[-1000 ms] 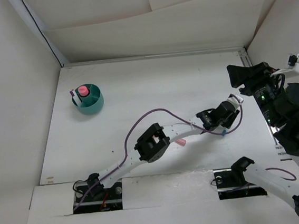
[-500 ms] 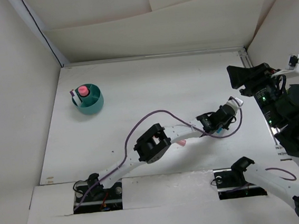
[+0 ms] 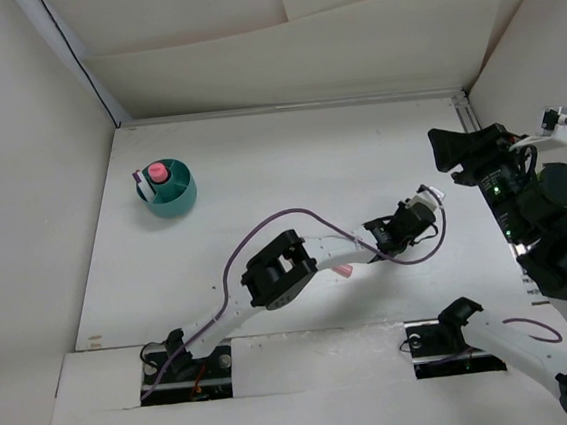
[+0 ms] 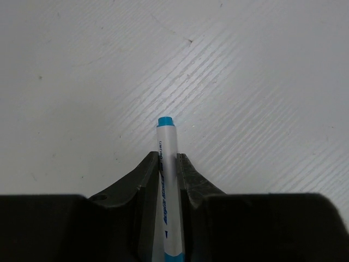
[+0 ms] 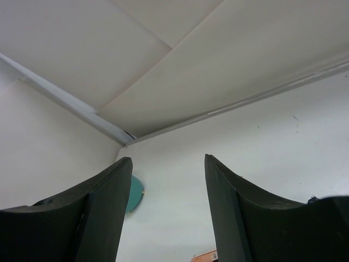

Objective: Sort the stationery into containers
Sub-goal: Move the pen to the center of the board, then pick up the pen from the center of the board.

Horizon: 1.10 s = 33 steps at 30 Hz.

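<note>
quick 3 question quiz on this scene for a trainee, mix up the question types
1. True or false: the right gripper is holding a pen.
2. The left gripper is shut on a white pen. What colour is the pen's tip? A light blue, B red, C purple.
3. In a word: what colour is the piece standing in the teal cup?

Key
1. False. Its jaws stand open with nothing between them.
2. A.
3. Pink.
</note>
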Each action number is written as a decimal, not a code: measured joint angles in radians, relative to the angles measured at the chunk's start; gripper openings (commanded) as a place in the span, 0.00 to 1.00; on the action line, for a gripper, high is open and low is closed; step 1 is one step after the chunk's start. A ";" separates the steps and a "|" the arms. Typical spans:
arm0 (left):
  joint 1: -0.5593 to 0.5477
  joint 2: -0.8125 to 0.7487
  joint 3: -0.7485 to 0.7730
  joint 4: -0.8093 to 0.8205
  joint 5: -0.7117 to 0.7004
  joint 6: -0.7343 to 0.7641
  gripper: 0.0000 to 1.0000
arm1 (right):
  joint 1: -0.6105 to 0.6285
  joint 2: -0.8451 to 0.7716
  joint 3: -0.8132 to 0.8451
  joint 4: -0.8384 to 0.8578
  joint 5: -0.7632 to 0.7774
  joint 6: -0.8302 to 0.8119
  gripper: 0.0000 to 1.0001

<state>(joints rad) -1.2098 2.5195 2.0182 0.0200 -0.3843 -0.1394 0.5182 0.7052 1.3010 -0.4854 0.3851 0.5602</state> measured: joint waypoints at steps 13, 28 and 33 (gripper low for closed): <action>0.005 -0.010 0.020 -0.084 -0.008 -0.016 0.28 | 0.000 0.000 -0.023 0.007 0.000 -0.011 0.61; 0.005 0.109 0.227 -0.156 -0.024 0.016 0.27 | 0.000 0.002 -0.023 0.007 -0.002 -0.019 0.61; 0.005 0.118 0.240 -0.153 -0.033 0.027 0.20 | 0.000 0.002 -0.023 0.007 -0.008 -0.019 0.61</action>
<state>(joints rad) -1.2049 2.6377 2.2585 -0.1333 -0.4171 -0.1127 0.5182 0.7071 1.2778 -0.4782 0.3771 0.5407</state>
